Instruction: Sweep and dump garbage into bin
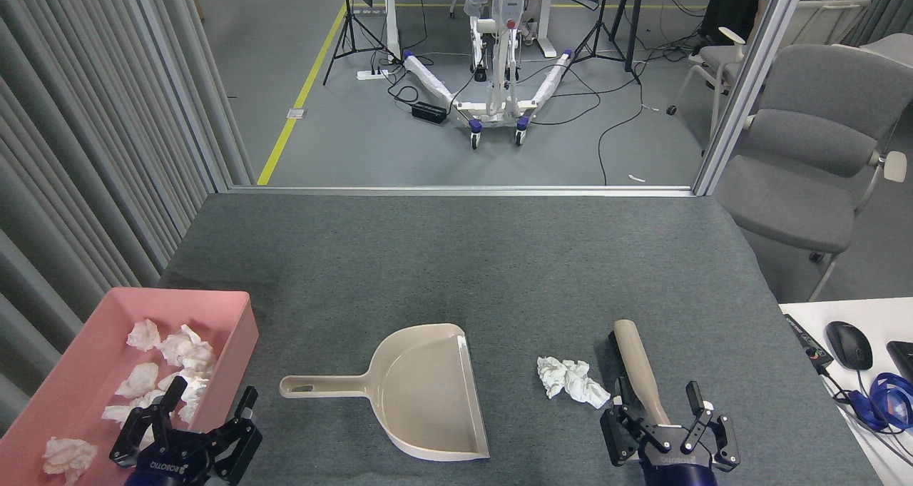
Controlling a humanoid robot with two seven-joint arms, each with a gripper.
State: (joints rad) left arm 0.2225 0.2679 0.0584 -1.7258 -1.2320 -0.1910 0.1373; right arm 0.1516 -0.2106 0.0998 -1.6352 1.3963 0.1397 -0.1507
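The garbage is seen on the desk between dustpan and brush. Light, soft and easily crushed, it is better swept than gripped. Both the left hand and right hand are spread apart, empty.

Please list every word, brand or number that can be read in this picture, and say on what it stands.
"ROBOTIQ", upside down, on the left end effector.
Lettering on the right end effector: "ROBOTIQ", upside down and faint.
Label on the black device at the table's right edge: too small to read.
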